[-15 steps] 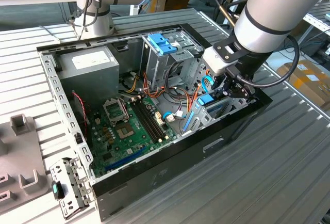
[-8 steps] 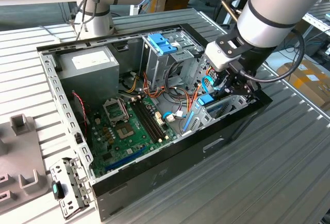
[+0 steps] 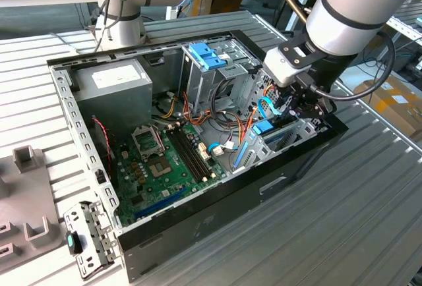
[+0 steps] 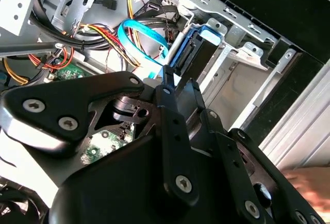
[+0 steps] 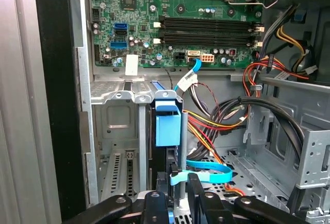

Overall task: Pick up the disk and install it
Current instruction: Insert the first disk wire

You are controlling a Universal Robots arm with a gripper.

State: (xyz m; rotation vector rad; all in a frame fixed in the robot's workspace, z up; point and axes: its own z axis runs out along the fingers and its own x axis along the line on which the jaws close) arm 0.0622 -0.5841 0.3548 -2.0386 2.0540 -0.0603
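Observation:
The disk [image 5: 167,123], dark with bright blue rails and a blue end tab, stands on edge in a slot of the low metal drive cage [image 5: 116,97] at the case's front corner. In the second wrist view the disk [image 4: 201,53] runs away from my fingers into the cage. In the exterior view its blue tab [image 3: 264,128] shows just under the arm. My gripper [image 5: 178,203] sits at the disk's near end, one black finger on each side of it, part open. The gripper [image 3: 300,108] hangs inside the open computer case [image 3: 198,227] on the exterior view's right.
A thin curved blue cable [image 5: 206,170] loops right beside the fingers, with red, yellow and black wire bundles [image 5: 221,121] close by. The tall grey bay with a blue clip [image 3: 208,55], the power supply [image 3: 115,82] and the motherboard [image 3: 165,161] take up the case. A loose metal bracket [image 3: 89,236] lies outside.

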